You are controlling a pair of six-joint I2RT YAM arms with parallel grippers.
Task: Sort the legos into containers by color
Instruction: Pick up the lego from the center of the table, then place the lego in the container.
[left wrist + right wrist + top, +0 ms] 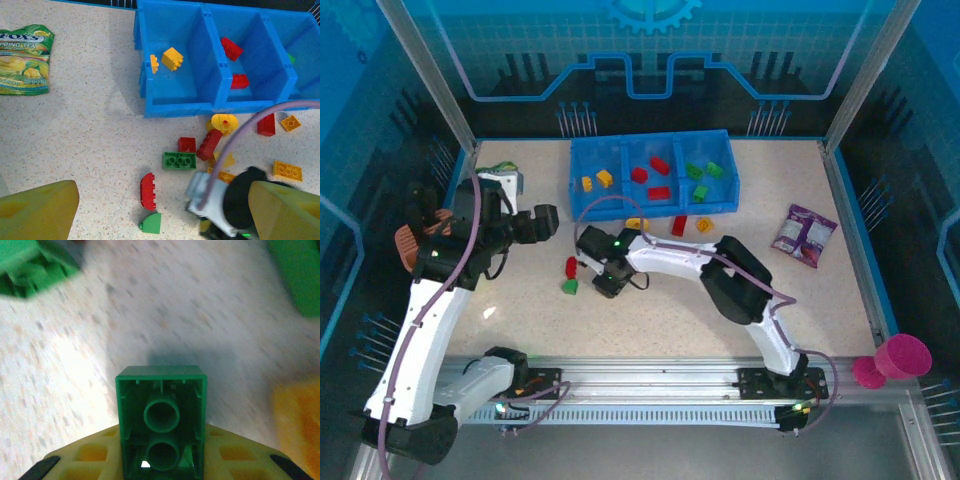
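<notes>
Legos are partly sorted: some sit in the blue tray [650, 208], others lie scattered on the table just in front of it. The right gripper [609, 282] clamps a green brick [161, 432] low over the table. The left gripper [548, 222] hangs with jaws spread wide, holding nothing. Risk: the grip appears to cover only one end of the brick, so a fast swing toward the tray could twist it loose or drop it into the wrong compartment.

R wrist cam: loose green brick [32, 265] top-left blurred & cut by edge, orange brick [300, 425] likewise. L wrist cam: tray [175, 107] 3rd compartment runs off-frame.
</notes>
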